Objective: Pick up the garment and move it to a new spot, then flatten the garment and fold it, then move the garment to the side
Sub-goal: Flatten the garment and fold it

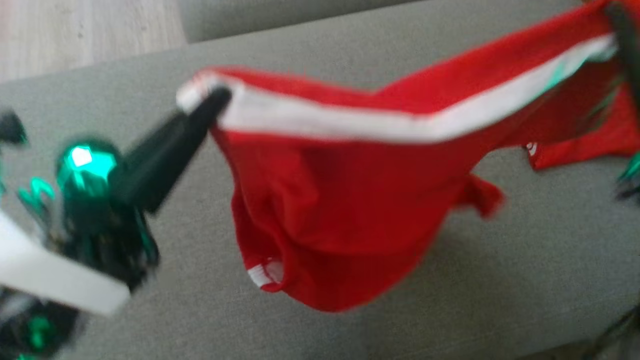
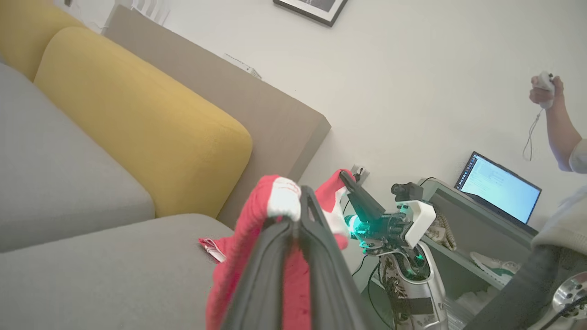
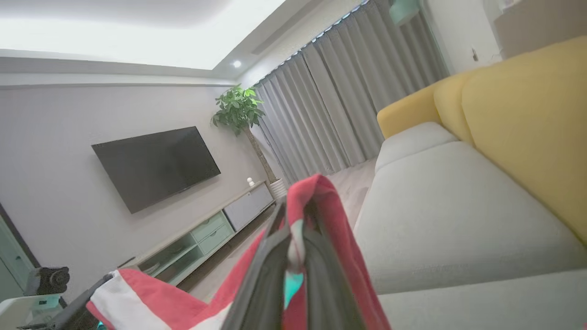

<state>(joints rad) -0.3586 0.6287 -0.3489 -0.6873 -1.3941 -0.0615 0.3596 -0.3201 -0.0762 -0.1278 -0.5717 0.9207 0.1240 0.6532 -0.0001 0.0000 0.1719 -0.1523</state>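
Left gripper (image 2: 300,199) clamped on garment (image 1: 340,200), right gripper (image 3: 293,220) pinching its other end; I hold it stretched between them over sofa seat (image 1: 500,280), for laying flat.

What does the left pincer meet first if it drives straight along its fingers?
The red garment that the left pincer grips at its tips; beyond it, probably the sofa's brown end panel, though depth is unclear.

No legible text, brand or number anywhere. Bright screen of open dark laptop (image 2: 500,189): lines of writing, too small to read. Small white mark (image 1: 531,148) on red white-striped cloth garment (image 1: 350,210): blurred, unreadable.
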